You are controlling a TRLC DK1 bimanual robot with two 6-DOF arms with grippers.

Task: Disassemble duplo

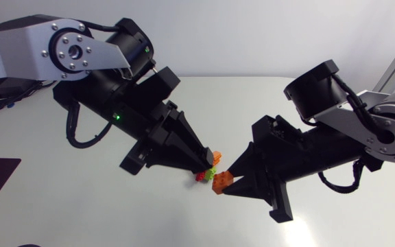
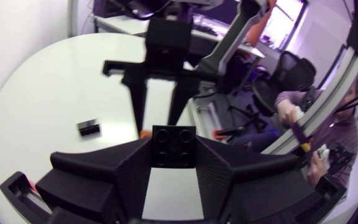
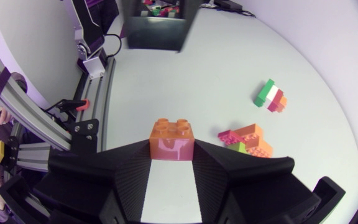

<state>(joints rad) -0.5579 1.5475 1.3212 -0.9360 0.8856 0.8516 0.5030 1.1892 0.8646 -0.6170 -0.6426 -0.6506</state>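
Head view: the left gripper [image 1: 208, 163] and the right gripper [image 1: 229, 178] meet almost tip to tip over the smooth white table [image 1: 81, 213]. The orange brick [image 1: 221, 182] is pinched at the right gripper's tip, with most of it clear of the matte black wedges. Just beside the orange brick, under the left gripper's tip, are coloured scraps [image 1: 206, 173] of red, green and orange plastic, mostly covered; whether they are held or lie on the table cannot be told here. The left jaws reach out from their own housing.

Left wrist view: the left gripper's broad, finely ridged fingers [image 2: 129, 174] press from both sides on a dark brick [image 2: 174, 146]. It is square, with four round studs facing the camera; its colour is hard to judge in the shadow. A sliver of the orange brick shows just behind it, and the right gripper stands over that sliver, cut off at its upper end. A small black block [image 2: 88, 127] lies on the table, well to one side of the orange brick.

Right wrist view: the right fingers clamp the orange brick on its two flanks. It is glossy, studs up, with its lower part sunk between the wedges. Near it on the table lies a mixed clump [image 3: 246, 140] of pink, orange and green bricks. Further from the orange brick is a striped stack [image 3: 270, 97] of green, white and red. The left gripper, ahead of the orange brick, is cut off, and its load is a dark blur.
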